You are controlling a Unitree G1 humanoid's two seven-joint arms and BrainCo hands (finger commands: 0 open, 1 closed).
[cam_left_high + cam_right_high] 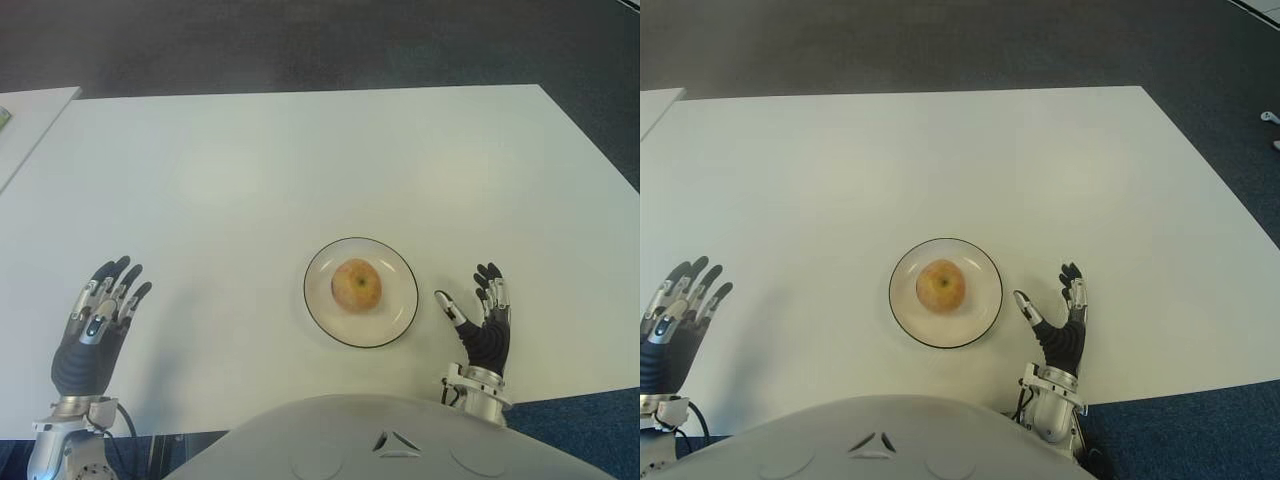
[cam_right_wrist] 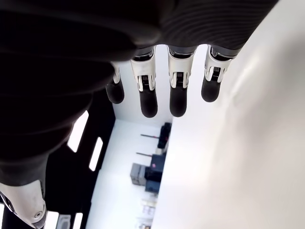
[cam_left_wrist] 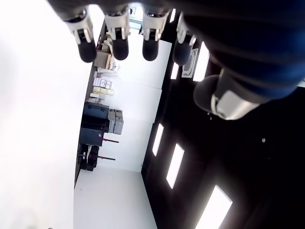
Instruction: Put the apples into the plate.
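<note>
The apple sits in the plate, lower centre of frame. Both the left robot hand and right robot hand are spread, empty; placing looks done, with no other apple in sight to fetch.

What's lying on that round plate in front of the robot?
One apple sits near the middle of the plate, yellowish with a reddish blush. Nothing else shows on it; the patch of plate under the apple is hidden. Both hands are open and empty: the left hand far off, the right hand just beside the plate.
</note>
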